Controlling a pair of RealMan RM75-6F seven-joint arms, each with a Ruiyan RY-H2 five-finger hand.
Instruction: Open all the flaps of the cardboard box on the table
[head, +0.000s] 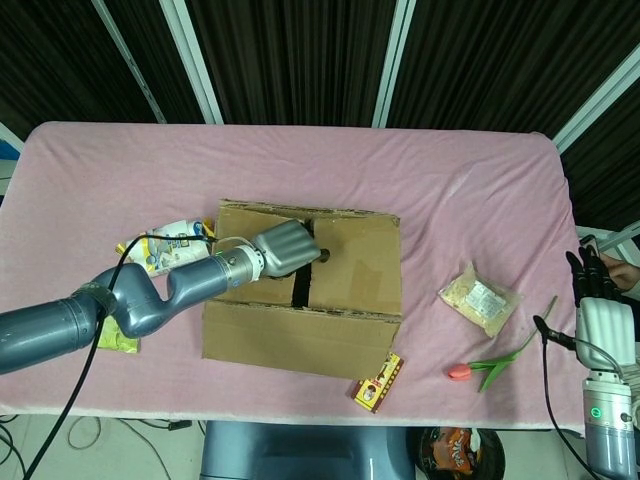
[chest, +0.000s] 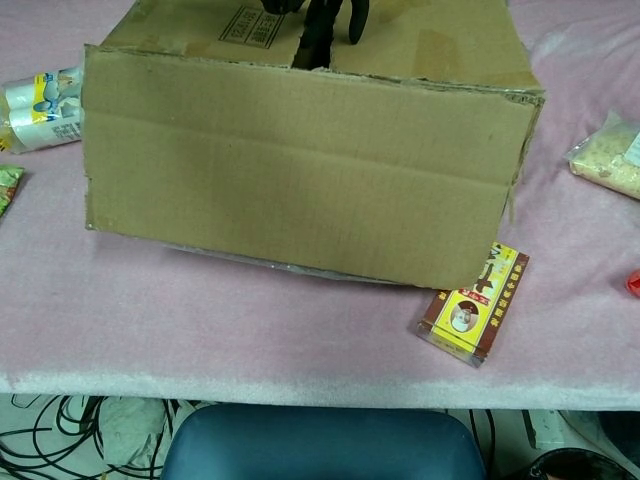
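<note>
The cardboard box (head: 305, 285) sits at the middle of the pink table (head: 450, 180), its top flaps shut with a dark slit between them. The left hand (head: 288, 247) rests over that slit, fingers (chest: 322, 22) dipping into the gap and gripping nothing. The right hand (head: 597, 300), lower right of the frame, hangs idle with fingers straight. The flaps look light and stiff yet bendable; the free edge along the slit seems the best hold.

light: bright, even overhead | shadows: soft, faint | focus: sharp both views | glare: none
</note>
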